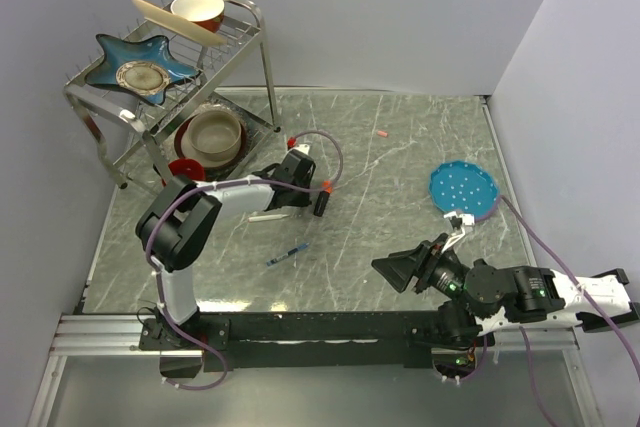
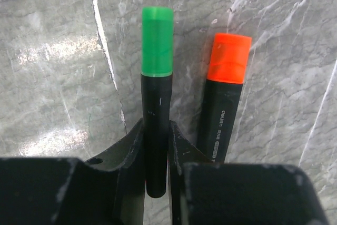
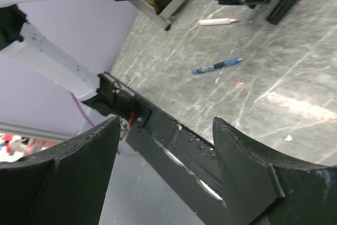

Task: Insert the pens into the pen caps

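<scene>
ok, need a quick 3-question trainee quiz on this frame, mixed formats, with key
1. True or false: the left pincer is shut on the green-capped highlighter.
2. The orange-capped highlighter is: A) standing upright, B) lying on the table beside the held one, C) uncapped.
3. Short answer: is the right pincer open or shut?

Key: 1 true; 2 B; 3 open, with nothing between its fingers.
</scene>
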Available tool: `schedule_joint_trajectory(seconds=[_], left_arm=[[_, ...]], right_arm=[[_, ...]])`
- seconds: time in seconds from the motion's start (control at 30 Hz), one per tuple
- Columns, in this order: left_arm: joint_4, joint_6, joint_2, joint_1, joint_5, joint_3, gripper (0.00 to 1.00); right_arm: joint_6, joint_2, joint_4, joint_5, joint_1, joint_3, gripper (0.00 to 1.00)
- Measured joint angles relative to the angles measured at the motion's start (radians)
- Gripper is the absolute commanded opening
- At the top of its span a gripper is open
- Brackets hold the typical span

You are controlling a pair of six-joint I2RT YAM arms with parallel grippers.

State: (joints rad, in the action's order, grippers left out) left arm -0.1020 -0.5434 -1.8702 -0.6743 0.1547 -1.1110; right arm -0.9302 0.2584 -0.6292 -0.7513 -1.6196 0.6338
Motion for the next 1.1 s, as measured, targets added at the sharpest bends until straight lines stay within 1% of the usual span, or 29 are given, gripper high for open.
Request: schedule_joint_trajectory(seconds=[0.23,0.4,0.43,0.5,0.53,0.57,0.63,0.7,0.8,0.87,0.93,0.97,1.0,1.1], left_arm=[[-0.011,-0.023,0.008,-0.014,0.012,0.0,0.41],[-0.075,-0.037,0.086,-0.018,0.013,0.006,0.49],[-0.087,-0.041,0.115,-0.018,0.016,0.008,0.52],[-0.103,-0.048,0.192,-0.018,0.016,0.016,0.61],[-0.106,-0.049,0.233,-0.018,0.016,0.023,0.71],[-0.105,-0.052,0.286,-0.018,0.014,0.032,0.89],[-0.105,-0.051,0.394,-0.018,-0.001,0.051,0.99],[-0.1,-0.047,0.497,-0.018,-0.029,0.069,0.99],[-0.088,-0.042,0.64,-0.018,-0.087,0.097,0.99],[-0.083,-0.034,0.726,-0.018,-0.132,0.125,0.99],[-0.086,-0.024,0.793,-0.019,-0.161,0.154,0.99],[-0.086,-0.019,0.82,-0.019,-0.172,0.168,0.99],[-0.087,-0.015,0.856,-0.02,-0.185,0.192,0.99],[-0.104,0.005,0.953,-0.021,-0.213,0.251,0.99]], right_arm=[[-0.049,0.019,-0.099,-0.086,0.0,0.031,0.78],[-0.068,0.053,-0.164,-0.18,0.0,0.098,0.76],[-0.069,0.059,-0.173,-0.203,0.0,0.111,0.75],[-0.066,0.074,-0.189,-0.248,0.0,0.14,0.75],[-0.064,0.082,-0.195,-0.266,0.0,0.153,0.75],[-0.056,0.095,-0.203,-0.293,0.0,0.172,0.74],[-0.042,0.121,-0.215,-0.335,0.0,0.211,0.73],[-0.009,0.147,-0.212,-0.38,0.001,0.249,0.73],[0.087,0.184,-0.157,-0.421,0.016,0.271,0.73],[0.16,0.225,-0.102,-0.409,0.07,0.273,0.73],[0.242,0.282,-0.034,-0.343,0.167,0.274,0.73],[0.271,0.311,-0.005,-0.3,0.237,0.275,0.73],[0.305,0.358,0.035,-0.209,0.354,0.278,0.73],[0.366,0.492,0.117,-0.025,0.599,0.279,0.73]])
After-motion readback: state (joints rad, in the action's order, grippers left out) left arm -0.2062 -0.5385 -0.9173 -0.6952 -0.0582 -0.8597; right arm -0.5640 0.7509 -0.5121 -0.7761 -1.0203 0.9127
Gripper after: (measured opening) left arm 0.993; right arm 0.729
